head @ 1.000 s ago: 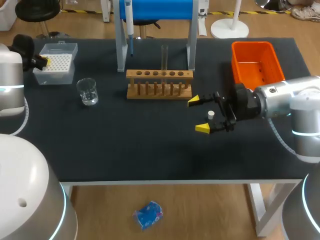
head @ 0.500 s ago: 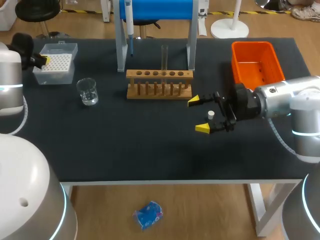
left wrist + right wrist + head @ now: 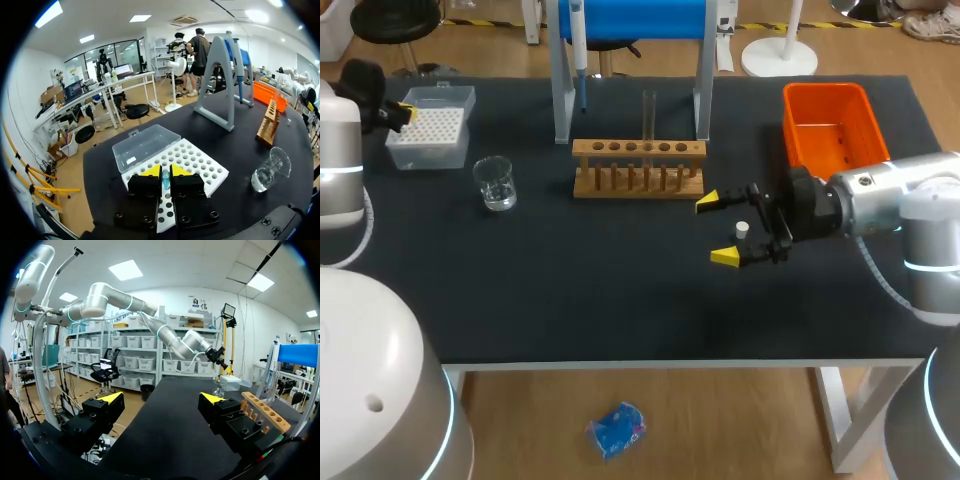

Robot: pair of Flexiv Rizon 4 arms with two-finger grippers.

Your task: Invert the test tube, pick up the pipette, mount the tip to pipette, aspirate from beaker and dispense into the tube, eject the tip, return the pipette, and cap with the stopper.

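Test tube (image 3: 649,112) stands upright in the wooden rack (image 3: 638,168), mid-desk (image 3: 620,290). Pipette (image 3: 577,40) hangs on its stand (image 3: 563,100) behind the rack's left end. Left fingers (image 3: 152,171) sit over the open tip box (image 3: 428,128) at the far left of the desk, nearly together, pinching a small bluish tip (image 3: 165,179) from both sides. Beaker (image 3: 495,183) is just in front of the tip box, with a little clear liquid in it. Right fingers (image 3: 725,257) are well above the desk, right of the rack, spread wide and holding nothing. The white stopper (image 3: 743,229) sits upright on the desk well below them, touching neither. Orange bin (image 3: 825,92) is behind the right arm.
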